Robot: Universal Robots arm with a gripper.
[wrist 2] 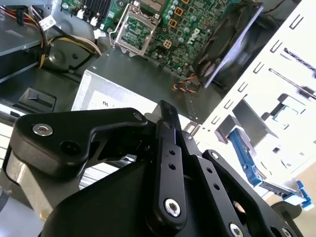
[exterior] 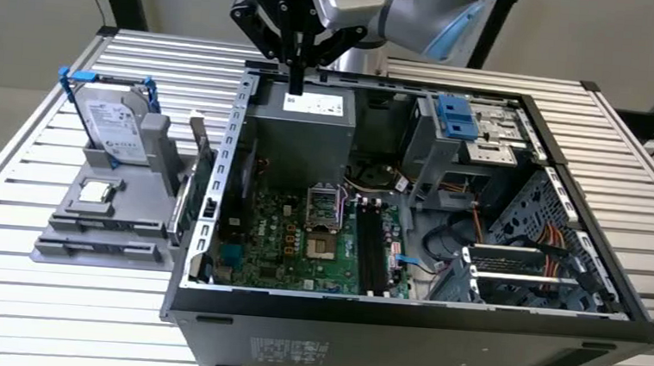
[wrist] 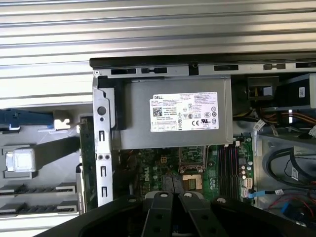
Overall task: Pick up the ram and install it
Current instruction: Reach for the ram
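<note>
The ram point(exterior: 200, 155) is in the two low, dark slots at the front of the grey holder point(exterior: 105, 236), outside the case's wall on the exterior view's left. In the first wrist view the ram point(wrist: 88, 148) is at the lower left. My gripper point(exterior: 297, 82) hangs above the far edge of the open computer case point(exterior: 409, 327), over the silver power supply point(exterior: 302, 125), well above and apart from the ram. Its fingers look shut with nothing between them. The dark memory slots point(exterior: 370, 253) lie on the green motherboard point(exterior: 288, 241).
A silver hard drive point(exterior: 118, 125) in a blue frame and a small square processor chip point(exterior: 96, 191) sit in the grey holder. Inside the case are the processor socket point(wrist: 192, 173), a fan point(wrist 2: 227, 39), cables point(exterior: 508, 239) and a blue-latched drive bay point(exterior: 456, 119). The slatted table point(exterior: 19, 300) surrounds everything.
</note>
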